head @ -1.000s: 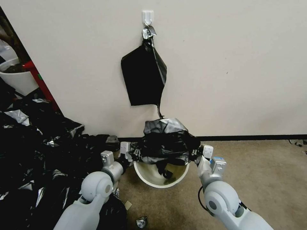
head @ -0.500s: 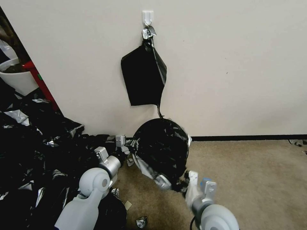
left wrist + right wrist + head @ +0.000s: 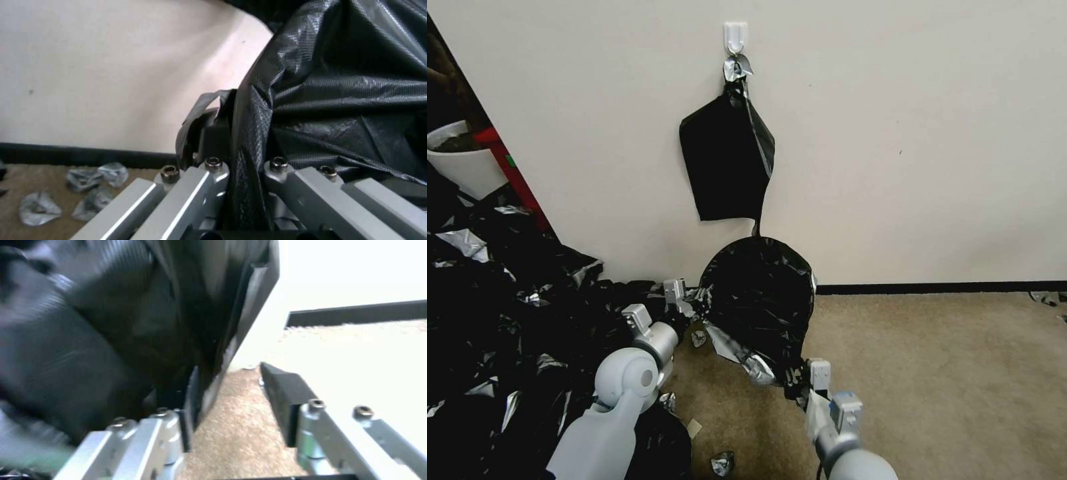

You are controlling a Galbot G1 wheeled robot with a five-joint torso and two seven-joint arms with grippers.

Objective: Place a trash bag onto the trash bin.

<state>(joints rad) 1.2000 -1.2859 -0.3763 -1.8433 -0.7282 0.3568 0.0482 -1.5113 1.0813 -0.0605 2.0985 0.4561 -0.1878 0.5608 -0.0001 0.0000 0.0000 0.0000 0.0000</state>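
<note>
The trash bag (image 3: 757, 300), thin glossy black film, is stretched as a rounded dome over the trash bin, against the wall's foot. Of the bin I see just a cream sliver (image 3: 815, 283) at the bag's right edge. My left gripper (image 3: 688, 303) is at the bag's left edge; in the left wrist view the left gripper (image 3: 242, 160) is shut with the film (image 3: 338, 100) pinched between its fingers. My right gripper (image 3: 810, 377) sits at the bag's near lower edge. In its wrist view the right gripper (image 3: 229, 373) stands open, carpet in the gap, the bag (image 3: 111, 340) beside one finger.
A flat black bundle (image 3: 727, 160) hangs from a white wall hook (image 3: 735, 35) just above the bin. A large pile of black film (image 3: 507, 313) covers the floor on my left, with a white tub (image 3: 460, 163) behind. Small scraps (image 3: 722, 462) lie near me. Bare carpet (image 3: 947, 373) stretches right.
The bag went from a bunch above the open bin to a sheet stretched over its mouth. My right gripper pulled back toward me and down; the left shifted slightly left.
</note>
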